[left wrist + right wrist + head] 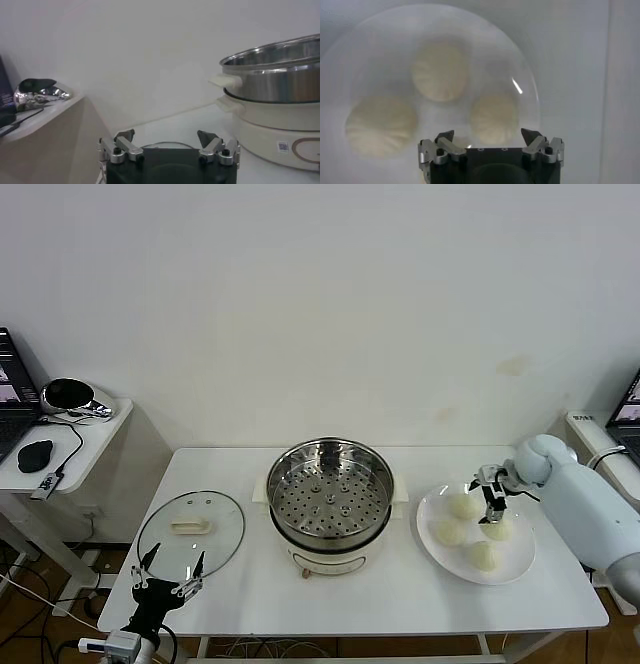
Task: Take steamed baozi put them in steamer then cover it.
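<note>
The steamer (330, 499) stands uncovered mid-table, its perforated tray bare; the left wrist view shows its side (280, 70). The cover (191, 529), a glass lid with a cream handle, lies flat to its left. Several baozi (450, 531) sit on a white plate (512, 569) to the right. My right gripper (490, 502) hangs open above the plate, between the buns and holding nothing. The right wrist view looks down on three baozi (440, 70) under that open gripper (487, 135). My left gripper (167, 569) stands open and empty over the cover's front rim (165, 145).
A side table (95, 429) at the far left carries a laptop, a black mouse (35, 454) and a shiny rounded object (40, 90). Another laptop and a white side table sit beyond the table's right edge. The wall rises close behind.
</note>
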Motion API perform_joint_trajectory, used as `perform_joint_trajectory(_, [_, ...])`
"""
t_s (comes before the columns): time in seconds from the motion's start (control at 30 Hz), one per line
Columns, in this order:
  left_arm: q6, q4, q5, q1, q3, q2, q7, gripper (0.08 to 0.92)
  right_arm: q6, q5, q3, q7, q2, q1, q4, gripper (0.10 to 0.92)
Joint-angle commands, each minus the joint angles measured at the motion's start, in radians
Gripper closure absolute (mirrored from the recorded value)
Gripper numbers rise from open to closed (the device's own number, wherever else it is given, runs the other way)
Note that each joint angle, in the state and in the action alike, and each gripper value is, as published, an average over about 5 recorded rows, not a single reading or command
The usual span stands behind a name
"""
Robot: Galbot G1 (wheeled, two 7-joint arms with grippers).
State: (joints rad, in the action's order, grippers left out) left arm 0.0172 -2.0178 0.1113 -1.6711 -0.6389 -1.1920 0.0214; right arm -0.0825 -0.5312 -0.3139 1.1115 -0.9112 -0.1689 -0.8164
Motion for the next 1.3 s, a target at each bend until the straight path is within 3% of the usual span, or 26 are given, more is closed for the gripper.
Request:
perform_joint_trajectory(0.03, [0.000,0.000,-0.001,0.000,0.000,0.000,0.000,0.177,-0.023,-0.033,-0.015,0.002,-0.066,0.025,0.098,0.203])
perform_joint_trajectory(0.5, [-0.002,0.004,-0.004,0.001,0.001,-0.005,-0.002,0.177,-0.018,-0.043,-0.002,-0.015,-0.076,0.035,0.109,0.263])
perform_joint_trajectory(0.93, [-0.002,-0.002,-0.006,0.000,0.003,-0.007,-0.003,0.177,-0.006,-0.023,-0.007,-0.017,-0.047,0.024,0.067,0.457])
perform_joint_trajectory(1.3, [-0.003,-0.007,-0.007,-0.001,0.002,-0.006,-0.003,0.177,0.030,0.107,-0.049,0.007,0.062,0.056,-0.109,0.482])
